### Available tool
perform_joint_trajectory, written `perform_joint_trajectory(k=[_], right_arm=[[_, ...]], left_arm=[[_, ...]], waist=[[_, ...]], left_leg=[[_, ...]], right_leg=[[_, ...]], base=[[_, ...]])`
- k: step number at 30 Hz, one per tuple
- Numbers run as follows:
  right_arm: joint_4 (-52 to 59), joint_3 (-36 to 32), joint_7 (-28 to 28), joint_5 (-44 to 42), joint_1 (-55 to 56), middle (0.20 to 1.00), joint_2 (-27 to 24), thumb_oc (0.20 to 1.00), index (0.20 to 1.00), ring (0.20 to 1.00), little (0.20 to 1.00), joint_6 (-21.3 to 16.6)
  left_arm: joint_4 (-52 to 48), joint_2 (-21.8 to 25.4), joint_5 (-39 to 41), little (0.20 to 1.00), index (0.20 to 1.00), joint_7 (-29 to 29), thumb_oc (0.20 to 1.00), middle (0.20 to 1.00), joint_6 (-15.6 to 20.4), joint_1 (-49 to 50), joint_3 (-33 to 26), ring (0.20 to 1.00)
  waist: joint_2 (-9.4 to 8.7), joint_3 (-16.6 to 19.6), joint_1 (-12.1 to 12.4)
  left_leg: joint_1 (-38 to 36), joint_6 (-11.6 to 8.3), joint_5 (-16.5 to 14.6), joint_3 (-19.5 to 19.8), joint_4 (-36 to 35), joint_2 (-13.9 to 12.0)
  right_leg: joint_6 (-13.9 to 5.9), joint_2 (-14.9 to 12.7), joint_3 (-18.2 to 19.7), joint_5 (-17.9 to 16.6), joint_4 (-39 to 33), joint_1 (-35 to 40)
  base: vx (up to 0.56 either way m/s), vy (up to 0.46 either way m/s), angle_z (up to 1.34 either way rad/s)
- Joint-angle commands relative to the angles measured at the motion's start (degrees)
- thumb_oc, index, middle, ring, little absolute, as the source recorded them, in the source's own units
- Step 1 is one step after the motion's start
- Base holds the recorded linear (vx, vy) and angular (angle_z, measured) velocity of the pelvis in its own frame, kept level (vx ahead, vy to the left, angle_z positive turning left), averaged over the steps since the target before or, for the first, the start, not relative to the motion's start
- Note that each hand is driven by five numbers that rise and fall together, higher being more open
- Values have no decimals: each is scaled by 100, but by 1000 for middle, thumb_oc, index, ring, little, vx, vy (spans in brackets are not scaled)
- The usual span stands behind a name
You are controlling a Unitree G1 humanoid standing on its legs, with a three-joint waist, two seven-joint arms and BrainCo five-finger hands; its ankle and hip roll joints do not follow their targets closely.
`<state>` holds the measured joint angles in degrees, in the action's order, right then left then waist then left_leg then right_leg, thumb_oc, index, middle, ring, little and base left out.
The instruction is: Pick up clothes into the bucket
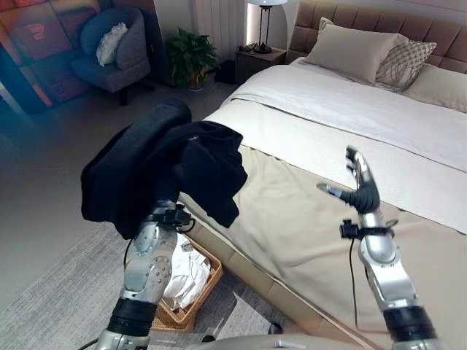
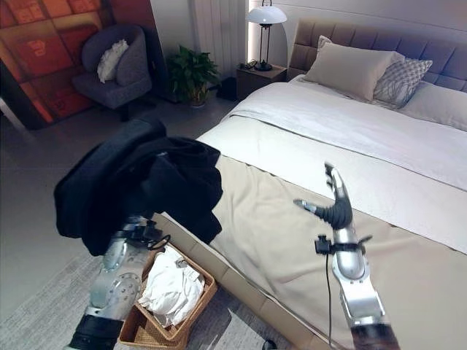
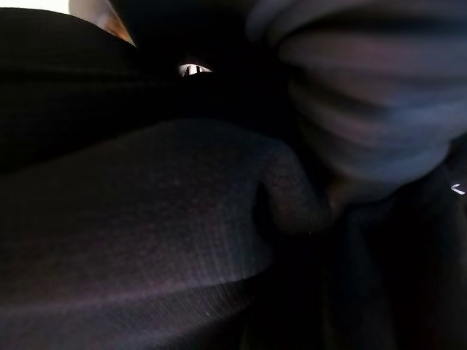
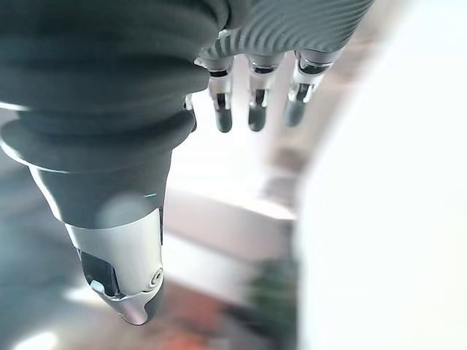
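Note:
A big black garment (image 1: pixel 164 171) hangs draped over my raised left arm, above the bed's near corner and the floor beside it. My left hand (image 3: pixel 365 102) is buried in this cloth (image 3: pixel 182 240), with just its dark ribbed cover showing. Below the garment a wicker basket (image 2: pixel 206 290) stands on the floor against the bed, holding white clothes (image 2: pixel 171 288). My right hand (image 1: pixel 361 191) is held up over the beige bedcover, open, fingers (image 4: pixel 248 109) straight and thumb apart, holding nothing.
The wide bed (image 1: pixel 328 138) takes up the right side, with pillows (image 1: pixel 357 51) at its head. A nightstand with a lamp (image 1: pixel 259 55), a potted plant (image 1: pixel 191 55) and a dark armchair (image 1: pixel 117 51) stand at the back. A grey rug (image 1: pixel 58 299) lies under the basket.

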<state>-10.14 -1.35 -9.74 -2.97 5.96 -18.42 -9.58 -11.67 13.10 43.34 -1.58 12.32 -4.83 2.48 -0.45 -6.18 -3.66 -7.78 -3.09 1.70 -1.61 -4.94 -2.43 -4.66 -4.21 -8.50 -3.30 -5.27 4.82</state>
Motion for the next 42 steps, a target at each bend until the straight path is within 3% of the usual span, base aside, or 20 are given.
perform_joint_trajectory(k=[1, 2, 3, 4, 5, 10, 11, 13, 14, 16, 17, 18, 20, 21, 23, 25, 26, 31, 37, 42], right_arm=[[-63, -96, 116, -138, -50, 1000, 38, 1000, 1000, 1000, 1000, -13], [-72, -93, 115, -139, -54, 1000, 33, 1000, 1000, 1000, 1000, -19], [-466, -44, 83, -3, 48, 1000, 66, 1000, 1000, 1000, 1000, 64], [-723, 13, 51, 78, 26, 1000, 39, 1000, 1000, 1000, 1000, 83], [-905, 70, -1, 204, 23, 1000, 51, 1000, 1000, 1000, 1000, 144], [-1553, 221, -252, 636, -50, 1000, 62, 1000, 1000, 1000, 1000, 260], [-1651, 265, -279, 851, -62, 1000, -40, 1000, 1000, 1000, 1000, 298], [-1634, 364, -243, 886, -59, 1000, -94, 1000, 1000, 1000, 1000, 249], [-1681, 416, -236, 885, -27, 1000, -121, 1000, 1000, 1000, 1000, 234], [-2148, 487, -233, 794, -91, 1000, -261, 1000, 1000, 1000, 1000, 76], [-2154, 494, -235, 794, -90, 1000, -260, 1000, 1000, 1000, 1000, 74], [-2109, 523, -270, 824, -122, 1000, -361, 1000, 1000, 1000, 1000, -4], [-2087, 500, -270, 804, -86, 1000, -379, 1000, 1000, 1000, 1000, -128], [-2095, 506, -272, 792, -88, 1000, -410, 1000, 1000, 1000, 1000, -168], [-2004, 496, -250, 791, -29, 1000, -356, 1000, 1000, 1000, 1000, -189], [-1992, 476, -238, 805, -24, 1000, -372, 1000, 1000, 1000, 1000, -172], [-1994, 449, -231, 818, -29, 1000, -366, 1000, 1000, 1000, 1000, -135], [-2055, 384, -193, 871, -34, 1000, -368, 1000, 1000, 1000, 1000, -23], [-2196, 385, -141, 923, -15, 1000, -373, 1000, 1000, 1000, 1000, 40], [-2389, 460, -82, 951, -4, 1000, -404, 1000, 1000, 1000, 1000, 55]], left_arm=[[-384, -108, 736, 200, 200, 207, 200, 200, 571, -385, -277, 200], [-379, -108, 752, 200, 200, 221, 200, 200, 572, -383, -282, 200], [-251, -371, 1299, 200, 200, 144, 200, 200, 692, -377, -296, 200], [-267, -622, 2073, 200, 200, 339, 200, 200, 568, -397, -169, 200], [-178, -777, 2320, 200, 200, 245, 200, 200, 719, -385, -127, 200], [-396, -1200, 3707, 200, 200, 553, 200, 200, 700, -387, 17, 200], [-6, -865, 2935, 200, 200, 211, 200, 200, 934, -277, -201, 200], [61, -695, 2484, 200, 200, -16, 200, 200, 1019, -284, -353, 200], [175, -447, 1735, 200, 200, -351, 200, 200, 1071, -296, -558, 200], [139, 920, -2239, 200, 200, -1513, 200, 200, 1020, -8, -1394, 200], [130, 918, -2252, 200, 200, -1525, 200, 200, 1013, 2, -1394, 200], [312, 1961, -4791, 200, 200, -2576, 200, 200, 545, 101, -1660, 200], [266, 2146, -5305, 200, 200, -2766, 200, 200, 703, 332, -1854, 200], [289, 2388, -5623, 200, 200, -2836, 200, 200, 620, 333, -1934, 200], [309, 1928, -4920, 200, 200, -2875, 200, 200, 880, 412, -1977, 200], [364, 1816, -4682, 200, 200, -2814, 200, 200, 943, 395, -2019, 200], [474, 1400, -3769, 200, 200, -2518, 200, 200, 1130, 340, -1980, 200], [701, 1053, -2708, 200, 200, -2029, 200, 200, 1097, 344, -1990, 200], [1075, 928, -2136, 200, 200, -1805, 200, 200, 1031, 399, -2094, 200], [1356, 1043, -2224, 200, 200, -1786, 200, 200, 990, 453, -2135, 200]], waist=[[-260, 182, -21], [-256, 185, -23], [-249, 172, -35], [-244, 164, -47], [-242, 150, -53], [-241, 132, -63], [-236, 137, -27], [-246, 133, -11], [-240, 136, -8], [-235, 136, 81], [-232, 161, 74], [-233, 164, 103], [-217, 186, 120], [-193, 195, 126], [-214, 205, 131], [-208, 205, 131], [-222, 216, 131], [-230, 187, 150], [-264, 132, 174], [-308, -6, 191]], left_leg=[[246, 95, -606, 436, 702, 216], [246, 95, -608, 436, 703, 215], [253, 97, -611, 441, 707, 220], [260, 100, -610, 448, 710, 224], [266, 106, -609, 461, 717, 232], [291, 109, -608, 518, 733, 245], [291, 109, -612, 521, 733, 251], [282, 109, -624, 523, 732, 252], [289, 104, -630, 515, 741, 251], [307, 81, -600, 526, 776, 265], [294, 78, -636, 534, 760, 259], [295, 62, -642, 530, 771, 259], [281, 65, -649, 518, 759, 271], [277, 61, -648, 516, 759, 274], [262, 68, -649, 512, 750, 285], [253, 68, -652, 513, 749, 284], [249, 75, -653, 515, 742, 282], [258, 80, -644, 543, 738, 270], [301, 80, -629, 565, 748, 266], [427, 78, -628, 569, 843, 277]], right_leg=[[-276, -345, -89, 456, 547, 193], [-276, -344, -89, 457, 549, 192], [-279, -351, -94, 454, 549, 190], [-282, -353, -97, 451, 555, 181], [-281, -356, -96, 454, 554, 177], [-290, -373, -114, 477, 587, 168], [-297, -381, -127, 487, 597, 168], [-295, -386, -113, 490, 607, 173], [-291, -390, -100, 494, 629, 161], [-276, -397, -104, 478, 664, 156], [-282, -390, -106, 514, 654, 167], [-278, -381, -103, 522, 655, 177], [-290, -389, -130, 527, 659, 184], [-293, -386, -137, 528, 662, 182], [-300, -393, -158, 525, 647, 197], [-301, -392, -165, 521, 641, 206], [-301, -397, -165, 514, 628, 209], [-294, -391, -164, 501, 604, 205], [-293, -383, -150, 488, 598, 175], [-293, -388, -130, 460, 655, 53]], base=[[0, 0, 0], [0, 0, 0], [0, 0, 0], [0, 0, 0], [0, 0, 0], [0, 0, 0], [0, 0, 0], [0, 0, 0], [0, 0, 0], [0, 0, 0], [44, 7, -6], [39, 5, -1], [15, 19, 8], [16, 23, 8], [12, 18, 8], [9, 6, 6], [0, 0, 0], [0, 0, 0], [0, 0, 0], [-44, 7, 0]])
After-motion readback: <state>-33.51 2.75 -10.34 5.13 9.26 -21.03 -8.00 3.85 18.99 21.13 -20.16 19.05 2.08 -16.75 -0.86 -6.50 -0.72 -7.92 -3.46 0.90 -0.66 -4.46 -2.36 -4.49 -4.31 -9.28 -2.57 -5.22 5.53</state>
